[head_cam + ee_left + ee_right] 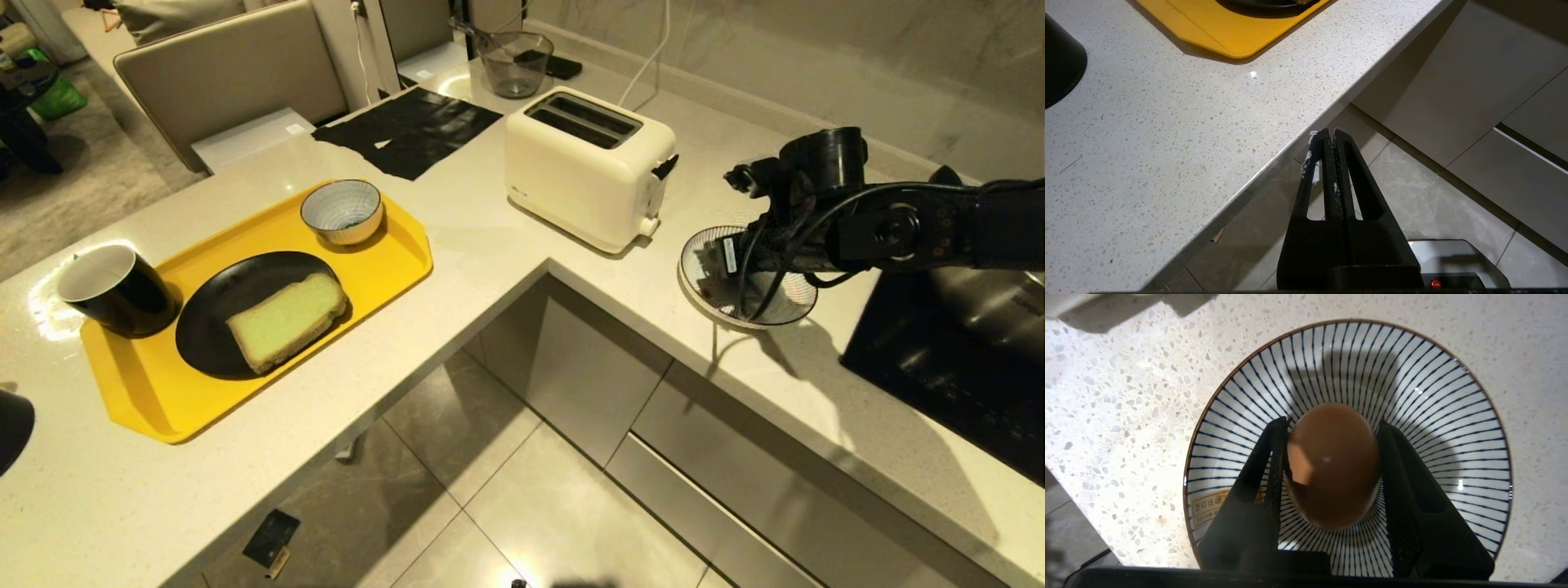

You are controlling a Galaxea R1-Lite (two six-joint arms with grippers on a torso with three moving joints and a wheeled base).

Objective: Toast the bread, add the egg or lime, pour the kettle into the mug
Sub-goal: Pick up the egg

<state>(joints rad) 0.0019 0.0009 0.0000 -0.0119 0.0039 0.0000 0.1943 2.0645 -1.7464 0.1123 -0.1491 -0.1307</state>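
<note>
One egg (1331, 465) sits clamped between the two fingers of the right pincer (1333, 424), which stands part-way closed, each pad pressed to a side of the shell. It hangs over the middle of a striped dish (1437, 416) by the toaster (584, 175); whether the shell clears the dish floor I cannot tell. In the head view the right arm reaches in from the right over that dish (702, 278) and hides the egg.

By my reading, the egg step is in hand, with the pick made or just being made. The bread (286, 320) lies untoasted on a black plate (212, 318) on the yellow tray (384, 261), the toaster slots empty, the mug (114, 287) at the tray's far-left corner. The kettle is not clearly seen.

Next, I judge, comes a short hold over the striped dish by the toaster, with a steady, gentle squeeze, then a release of the egg there.

The left pincer (1329, 136) is parked beside the bench edge, fingers pressed together, empty.
</note>
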